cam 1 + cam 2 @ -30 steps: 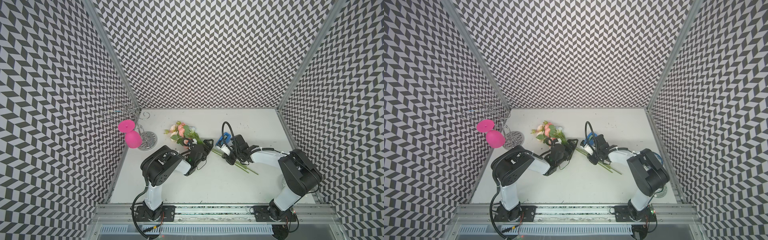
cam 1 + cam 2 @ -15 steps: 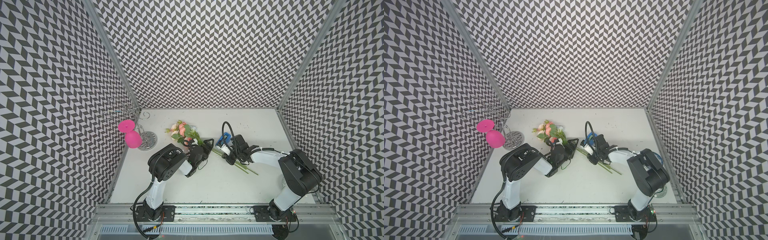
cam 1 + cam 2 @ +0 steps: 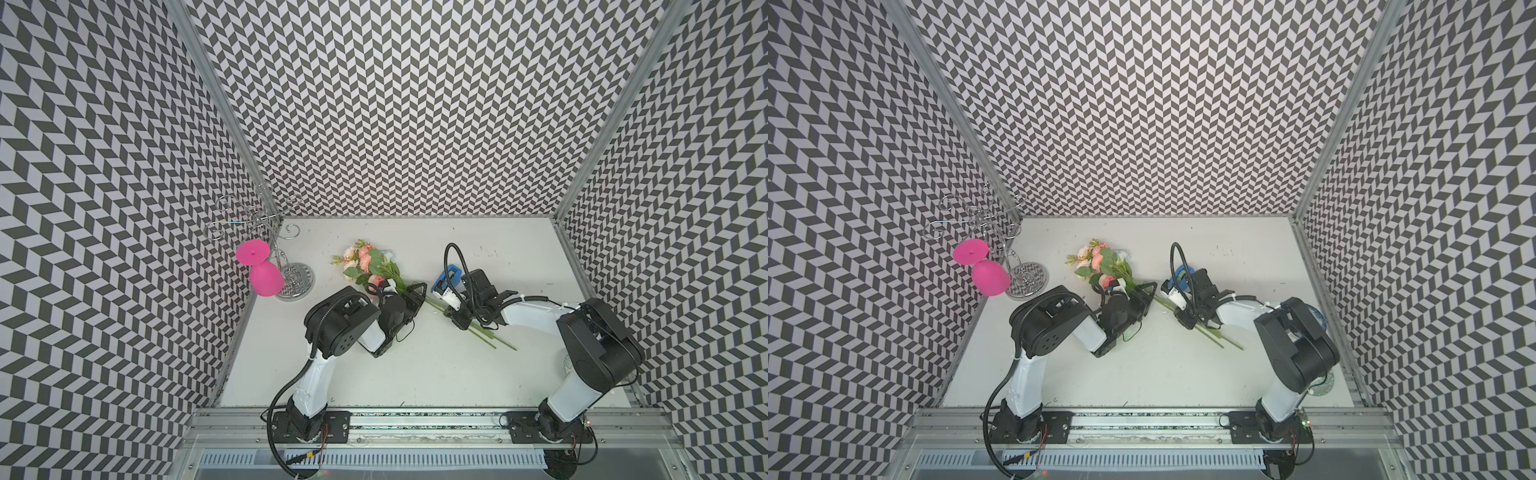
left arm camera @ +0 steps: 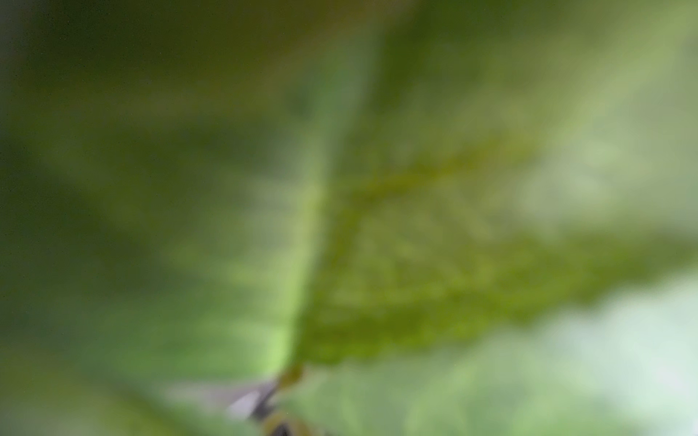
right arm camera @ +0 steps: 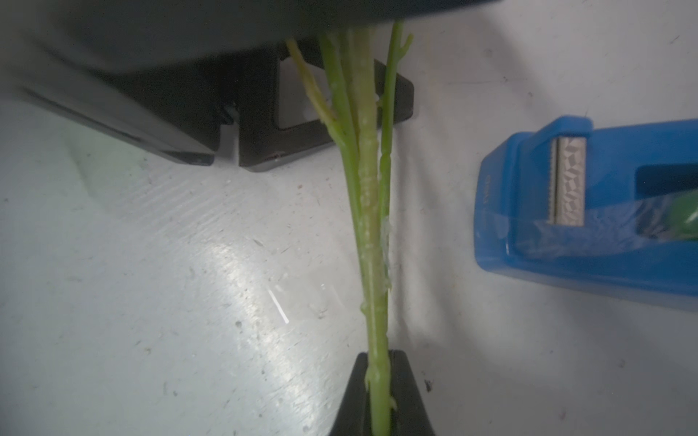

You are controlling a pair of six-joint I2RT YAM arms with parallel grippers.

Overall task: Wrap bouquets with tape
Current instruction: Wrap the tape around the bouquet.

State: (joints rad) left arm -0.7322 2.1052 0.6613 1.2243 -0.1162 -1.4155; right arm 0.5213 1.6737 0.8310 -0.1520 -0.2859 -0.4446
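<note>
The bouquet of artificial roses, pink, peach and white blooms on thin green stems (image 3: 374, 266), lies diagonally on the white counter (image 3: 415, 374). Its blooms point away from the bright blue plastic tape dispenser (image 5: 528, 226), and its stems pass just beside it. The right gripper (image 5: 379, 358) jaws pinch the stems. The left gripper (image 3: 409, 289) is at the leaves; a blurred leaf fills its camera, and its jaws are partly open, though I cannot tell whether they are moving. Chevron-patterned walls (image 3: 415, 104) enclose the counter.
</note>
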